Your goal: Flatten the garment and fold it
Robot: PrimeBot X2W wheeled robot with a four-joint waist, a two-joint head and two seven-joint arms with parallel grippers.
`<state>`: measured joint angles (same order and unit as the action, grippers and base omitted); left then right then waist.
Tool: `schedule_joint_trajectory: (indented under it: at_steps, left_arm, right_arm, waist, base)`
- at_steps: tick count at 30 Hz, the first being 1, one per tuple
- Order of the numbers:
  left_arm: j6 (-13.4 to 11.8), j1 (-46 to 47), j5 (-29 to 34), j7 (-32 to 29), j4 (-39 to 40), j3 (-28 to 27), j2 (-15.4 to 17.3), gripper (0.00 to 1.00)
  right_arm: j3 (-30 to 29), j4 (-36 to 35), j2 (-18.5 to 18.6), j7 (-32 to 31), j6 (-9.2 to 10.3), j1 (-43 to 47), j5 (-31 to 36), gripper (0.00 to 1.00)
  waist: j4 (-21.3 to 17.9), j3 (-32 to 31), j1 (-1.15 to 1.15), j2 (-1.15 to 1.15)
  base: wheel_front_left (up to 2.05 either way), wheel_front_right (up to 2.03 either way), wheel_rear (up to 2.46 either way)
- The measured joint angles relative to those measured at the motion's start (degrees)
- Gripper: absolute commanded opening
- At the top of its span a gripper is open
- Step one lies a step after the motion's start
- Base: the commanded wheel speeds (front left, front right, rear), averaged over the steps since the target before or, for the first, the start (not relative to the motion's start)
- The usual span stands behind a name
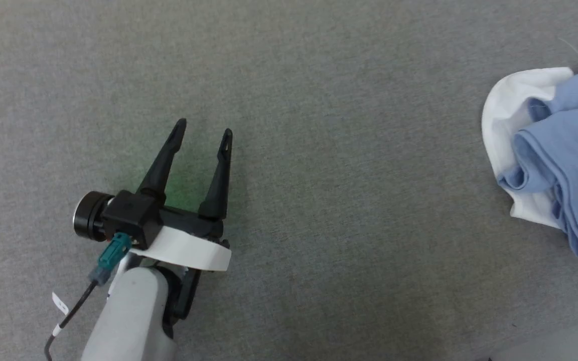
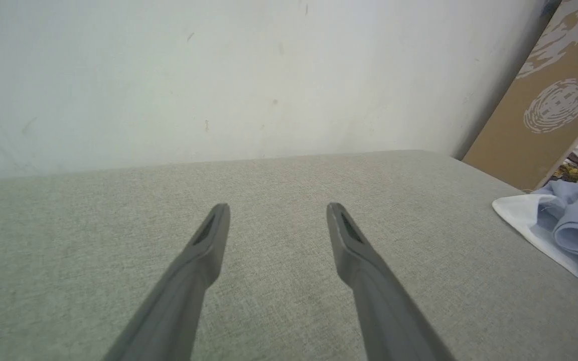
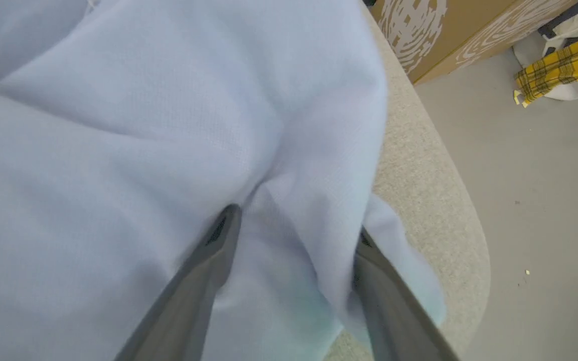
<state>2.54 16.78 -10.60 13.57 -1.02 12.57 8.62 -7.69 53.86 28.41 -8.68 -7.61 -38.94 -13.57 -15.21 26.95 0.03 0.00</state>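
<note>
The garment (image 1: 565,155), light blue with a white lining, lies bunched at the right edge of the grey padded surface (image 1: 319,150). My left gripper (image 1: 203,128) stands open over bare surface at the lower left, far from the cloth, with nothing between its fingers. The left wrist view has that gripper (image 2: 278,208) open, and the garment (image 2: 570,225) far off to its right. In the right wrist view my right gripper (image 3: 296,220) is pushed into the garment (image 3: 143,125). Its fingers stand wide apart with a loose fold of blue cloth between them; the tips are partly buried.
The surface's rounded edge (image 3: 444,200) runs close to the right of my right gripper, with floor (image 3: 545,200) below it. A brown printed board (image 2: 555,100) leans at the wall (image 2: 219,75). Other clothes, one yellow plaid (image 3: 560,70), lie on the floor.
</note>
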Motion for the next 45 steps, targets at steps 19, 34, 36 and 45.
schedule_joint_trajectory:
  at_steps: [19, 34, 36, 45]
  left_arm:
    - [-1.18, -8.82, -3.04, 1.14, -3.72, -2.19, -3.69, 1.00]
    - [-3.12, -14.01, -2.27, 1.15, -4.72, -6.80, -4.61, 1.00]
    - [-3.16, -14.73, -1.86, 1.15, -4.88, -7.58, -4.46, 1.00]
    - [-3.01, -18.84, -0.96, 1.15, -6.01, -9.42, -2.69, 1.00]
  right_arm:
    - [-13.46, -15.41, -9.11, 20.96, 0.00, 23.98, 10.77, 1.00]
    - [-2.35, -50.47, -23.70, 12.27, 0.00, 36.13, 9.45, 1.00]
    - [-0.71, -52.14, -23.71, 12.37, 0.00, 36.62, 9.01, 1.00]
    - [3.55, -58.02, -24.87, 13.94, 0.00, 43.65, 8.23, 1.00]
  waist:
    - [4.04, -10.38, -0.04, 0.00]
    - [13.50, -20.11, -0.03, 0.00]
    - [14.60, -21.06, -0.03, 0.00]
    - [16.86, -25.38, -0.04, 0.00]
  base:
    - [0.00, 0.00, 0.00]
    - [0.00, 0.00, 0.00]
    - [0.00, 0.00, 0.00]
    - [0.00, 0.00, 0.00]
